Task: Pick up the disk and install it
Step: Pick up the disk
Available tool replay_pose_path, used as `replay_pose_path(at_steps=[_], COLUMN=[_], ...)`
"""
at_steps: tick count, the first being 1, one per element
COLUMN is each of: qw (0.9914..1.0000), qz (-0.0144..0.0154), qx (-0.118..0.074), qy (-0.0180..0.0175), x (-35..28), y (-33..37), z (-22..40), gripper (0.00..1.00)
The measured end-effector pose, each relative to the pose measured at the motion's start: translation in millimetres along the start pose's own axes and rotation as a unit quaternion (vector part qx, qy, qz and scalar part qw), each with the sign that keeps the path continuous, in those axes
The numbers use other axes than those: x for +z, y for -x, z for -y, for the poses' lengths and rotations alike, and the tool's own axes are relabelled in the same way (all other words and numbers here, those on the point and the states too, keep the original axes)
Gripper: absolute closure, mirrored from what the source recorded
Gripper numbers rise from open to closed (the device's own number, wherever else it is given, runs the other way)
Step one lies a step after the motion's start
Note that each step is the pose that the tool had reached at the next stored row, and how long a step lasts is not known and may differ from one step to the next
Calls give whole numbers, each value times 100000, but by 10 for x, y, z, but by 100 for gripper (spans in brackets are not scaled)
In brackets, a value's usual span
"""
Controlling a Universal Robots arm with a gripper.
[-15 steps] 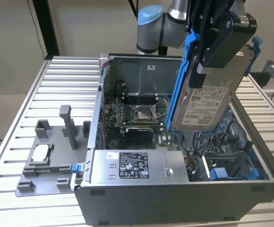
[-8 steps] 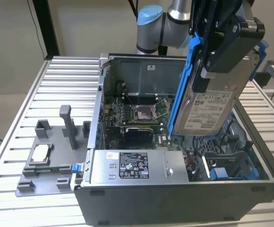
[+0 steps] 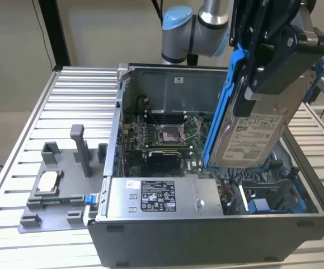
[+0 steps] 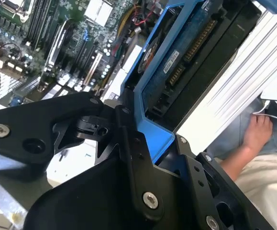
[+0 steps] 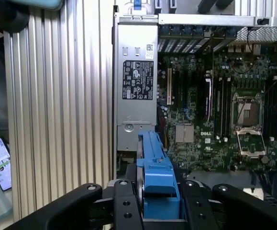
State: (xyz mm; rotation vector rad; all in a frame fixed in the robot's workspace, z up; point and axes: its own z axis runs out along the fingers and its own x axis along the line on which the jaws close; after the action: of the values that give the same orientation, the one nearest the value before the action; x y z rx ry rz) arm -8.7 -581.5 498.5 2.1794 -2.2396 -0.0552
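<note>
The disk [image 3: 250,137], a silver drive with a white label in a blue carrier frame, hangs tilted above the exterior view's right part of the open computer case [image 3: 206,232]. My gripper [image 3: 264,84] is shut on its upper end, black fingers on both faces. In the first wrist view the disk [image 5: 153,165] shows edge-on as a blue strip clamped in the gripper [image 5: 158,201]. In the second wrist view the disk [image 4: 183,52] shows its circuit-board side and connector, with the gripper [image 4: 145,139] closed on the blue frame.
Below the disk is a blue-lined bay [image 3: 271,193]. A grey box with a sticker [image 3: 156,196] lies along the case front, the motherboard [image 3: 162,134] behind it. A grey fixture [image 3: 58,188] with a small silver chip [image 3: 47,180] sits on the slatted table. A person's hand [image 4: 257,132] is nearby.
</note>
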Motion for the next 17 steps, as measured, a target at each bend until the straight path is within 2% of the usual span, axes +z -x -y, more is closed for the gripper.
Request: replay_pose_path(at_steps=[7, 17], qw=[100000, 100000], qz=[4, 7], qx=[76, 115], qy=[-3, -4], x=[-5, -13], y=[-66, -147], z=[113, 307], gripper=[100, 100])
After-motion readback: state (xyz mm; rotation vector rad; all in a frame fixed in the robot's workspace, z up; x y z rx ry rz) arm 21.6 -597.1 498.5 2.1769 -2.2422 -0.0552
